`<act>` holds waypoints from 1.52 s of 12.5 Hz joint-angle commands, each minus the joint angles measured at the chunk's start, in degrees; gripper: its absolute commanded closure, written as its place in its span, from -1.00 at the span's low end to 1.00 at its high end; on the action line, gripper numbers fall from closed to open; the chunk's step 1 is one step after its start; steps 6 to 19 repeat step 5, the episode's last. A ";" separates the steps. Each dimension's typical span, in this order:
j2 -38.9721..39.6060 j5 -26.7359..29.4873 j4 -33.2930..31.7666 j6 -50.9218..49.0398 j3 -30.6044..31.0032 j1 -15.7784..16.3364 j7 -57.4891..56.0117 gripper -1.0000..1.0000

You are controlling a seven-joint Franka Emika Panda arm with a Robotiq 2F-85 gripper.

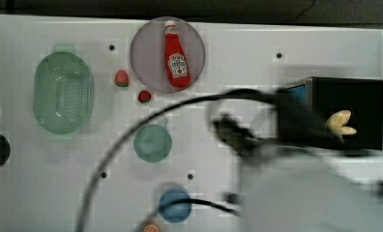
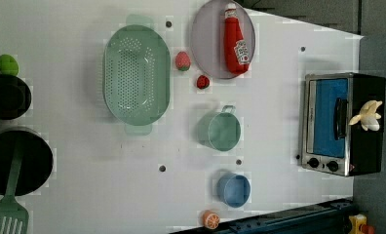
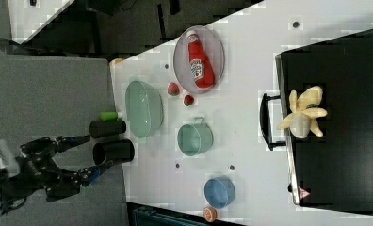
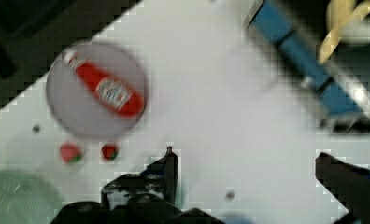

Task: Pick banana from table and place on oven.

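The black two-fingered gripper (image 4: 244, 172) hangs over the flat white tabletop (image 4: 230, 112) with its jaws spread wide apart and nothing between them. In the top view the arm is a dark blur (a black cable loops out from it) that covers part of the silver-framed toaster oven (image 1: 346, 113).

Nearest the gripper in the wrist view are two small red strawberry toys (image 4: 71, 152) and the grey round plate (image 4: 61, 105) carrying a red ketchup bottle (image 4: 109, 91). Farther off sits the oven with its blue glass door, and on its black top lies the pale-yellow, partly peeled toy banana (image 4: 349, 18).

The left view has no arm in front of the oven, so its bar handle, black knobs and the banana (image 2: 366, 116) near the top's front edge all show, the peel flaps splayed. It also shows a pale green perforated colander (image 2: 136, 73), a teal handled cup (image 2: 219, 130), a blue round bowl (image 2: 233, 190) and a small orange slice (image 2: 211, 219) at the table's edge, plus two black pots and a green slotted spatula (image 2: 8, 204) at the far end from the oven.

The right view looks across the oven's top (image 3: 344, 155); the banana (image 3: 304, 113) lies close to the handle side.
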 commanded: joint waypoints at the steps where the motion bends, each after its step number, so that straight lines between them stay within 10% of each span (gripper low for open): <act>1: 0.38 -0.05 -6.14 -1.51 3.18 0.79 13.09 -1.00; 19: -0.65 1.46 -8.10 -1.67 2.06 0.72 13.08 -1.00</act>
